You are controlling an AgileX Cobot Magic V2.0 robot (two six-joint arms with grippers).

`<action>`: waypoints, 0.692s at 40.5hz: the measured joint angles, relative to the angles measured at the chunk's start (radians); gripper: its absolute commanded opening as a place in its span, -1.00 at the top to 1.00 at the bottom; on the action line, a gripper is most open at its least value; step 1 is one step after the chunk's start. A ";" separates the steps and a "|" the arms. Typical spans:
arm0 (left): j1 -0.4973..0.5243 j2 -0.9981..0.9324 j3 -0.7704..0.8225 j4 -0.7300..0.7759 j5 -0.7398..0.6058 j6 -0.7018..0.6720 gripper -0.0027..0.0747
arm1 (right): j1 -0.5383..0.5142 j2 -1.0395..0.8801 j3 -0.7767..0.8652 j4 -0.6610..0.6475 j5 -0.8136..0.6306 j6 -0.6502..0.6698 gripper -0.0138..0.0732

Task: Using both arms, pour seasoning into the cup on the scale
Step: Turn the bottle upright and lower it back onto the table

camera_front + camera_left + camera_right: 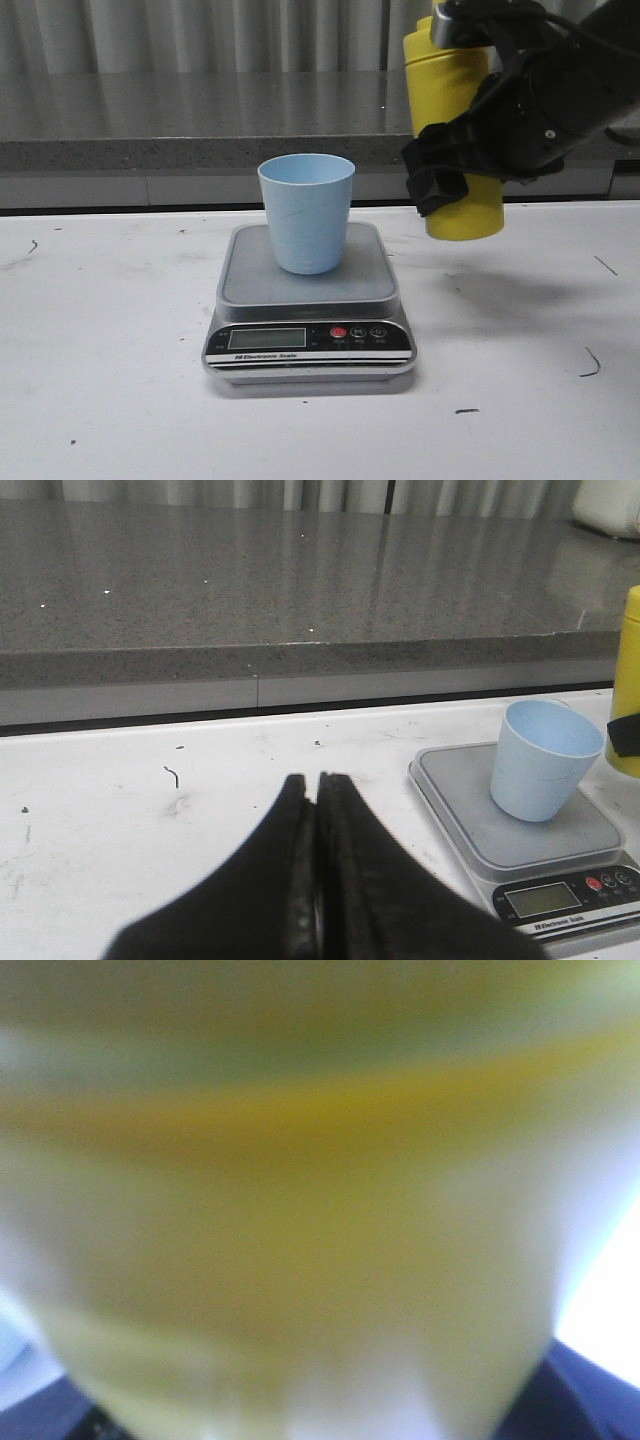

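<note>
Gripping the yellow bottle (452, 120) around its middle, the right gripper (455, 170) sits in the upper right of the front picture, its black fingers clamped on the bottle's sides. The bottle hangs clear of the white table (110, 380), slightly tilted, with its top cut off by the upper edge of the frame. It is to the right of the cup (307, 212) and apart from it.

The pale blue cup stands upright on the grey platform of the scale (308, 310), which lies at the centre of the front picture with its black panel and display facing the camera. A red button and two dark ones sit to the right of the display.

Low in the middle of the left wrist picture, the left gripper (318, 870) has its two black fingers pressed together with nothing between them. It is above bare table, well to the left of the scale (540, 850) and cup (545, 760), which show at the right of that picture, with a strip of the bottle (628, 670) at the right edge.

Blurred yellow from the bottle (300, 1210) fills the right wrist picture, and little else can be made out there
</note>
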 measured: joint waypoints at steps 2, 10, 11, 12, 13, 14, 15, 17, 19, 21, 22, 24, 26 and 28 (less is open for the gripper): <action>0.000 0.000 0.000 0.000 0.000 0.000 0.98 | 0.000 0.000 0.034 0.016 -0.060 0.005 0.10; 0.000 0.000 0.000 0.000 0.000 0.000 0.98 | -0.056 0.000 0.163 0.091 -0.305 0.007 0.10; 0.000 0.000 0.000 0.000 0.000 0.000 0.98 | -0.066 0.000 0.173 0.096 -0.323 0.007 0.10; 0.000 0.000 0.000 0.000 0.000 0.000 0.98 | -0.079 0.002 0.182 0.100 -0.341 0.007 0.10; 0.000 0.000 0.000 0.000 0.000 0.000 0.98 | -0.089 0.006 0.192 0.105 -0.362 0.007 0.10; 0.000 0.000 0.000 0.000 0.000 0.000 0.98 | -0.103 0.011 0.198 0.107 -0.381 0.007 0.10; 0.000 0.000 0.000 0.000 0.000 0.000 0.98 | -0.113 0.021 0.203 0.112 -0.396 0.007 0.10; 0.000 0.000 0.000 0.000 0.000 0.000 0.98 | -0.123 0.038 0.208 0.114 -0.413 0.007 0.10; 0.000 0.000 0.000 0.000 0.000 0.000 0.98 | -0.127 0.055 0.210 0.116 -0.426 -0.006 0.10; 0.000 0.000 0.000 0.000 0.000 0.000 0.98 | -0.128 0.079 0.210 0.116 -0.445 -0.029 0.10; 0.000 0.000 0.000 0.000 0.000 0.000 0.98 | -0.128 0.089 0.210 0.116 -0.458 -0.041 0.10; 0.000 0.000 0.000 0.000 0.000 0.000 0.98 | -0.128 0.108 0.210 0.116 -0.476 -0.061 0.10; 0.000 0.000 0.000 0.000 0.000 0.000 0.98 | -0.128 0.124 0.210 0.116 -0.487 -0.070 0.10; 0.000 0.000 0.000 0.000 0.000 0.000 0.98 | -0.128 0.133 0.210 0.114 -0.492 -0.076 0.10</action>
